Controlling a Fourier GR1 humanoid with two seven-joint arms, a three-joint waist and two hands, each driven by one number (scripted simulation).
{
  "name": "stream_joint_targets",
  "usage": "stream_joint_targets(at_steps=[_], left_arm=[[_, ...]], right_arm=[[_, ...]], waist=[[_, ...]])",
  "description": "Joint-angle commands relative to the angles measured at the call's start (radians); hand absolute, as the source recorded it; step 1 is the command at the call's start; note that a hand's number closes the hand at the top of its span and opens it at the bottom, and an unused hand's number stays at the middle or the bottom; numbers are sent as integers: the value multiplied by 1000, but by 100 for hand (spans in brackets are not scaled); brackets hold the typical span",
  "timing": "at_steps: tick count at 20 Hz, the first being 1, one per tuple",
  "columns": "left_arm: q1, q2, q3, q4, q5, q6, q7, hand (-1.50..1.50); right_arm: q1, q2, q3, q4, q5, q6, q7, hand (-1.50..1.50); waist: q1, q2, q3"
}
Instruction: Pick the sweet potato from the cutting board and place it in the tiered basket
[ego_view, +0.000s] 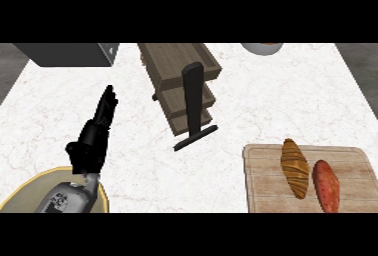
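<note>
The reddish-orange sweet potato (326, 186) lies near the pale wooden cutting board's (262, 175) middle, just right of a brown striped croissant (294, 168). The black left hand (94, 135), fingers straight, holds nothing. A grasp might catch the croissant instead.

**One grey forearm, one black hand**

Only the left arm shows. Its forearm (65, 200) is a rounded grey shell with a lighter sheen along the top and a patch of small dark dots on its side. A narrow, pale grey wrist piece (90, 180) joins it to the left hand (90, 142). The hand is matt black throughout, blocky at the palm, with long, slim, segmented fingers (108, 102).
</note>
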Motion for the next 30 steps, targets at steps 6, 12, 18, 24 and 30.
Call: stream_joint_targets(at_steps=[6,12,18,24,30], left_arm=[[10,-43,43,47,-34,-33,-32,0],[23,-42,63,-42,-42,-80,37,0],[20,-60,83,-15,-88,-80,20,0],[27,-64,133,15,-55,-137,-29,0],[57,-136,68,14,-149,-80,-25,0]], right_arm=[[8,82,72,84,177,-140,-178,-150],[-127,82,69,176,186,-54,-95,-150],[-129,101,97,224,213,-48,-117,-150],[-150,112,140,295,246,-109,-189,-150],[-176,169,203,278,267,-101,-140,-150]], waist=[[-2,0,0],[4,0,-1],[3,0,-1],[3,0,-1],[3,0,-1]])
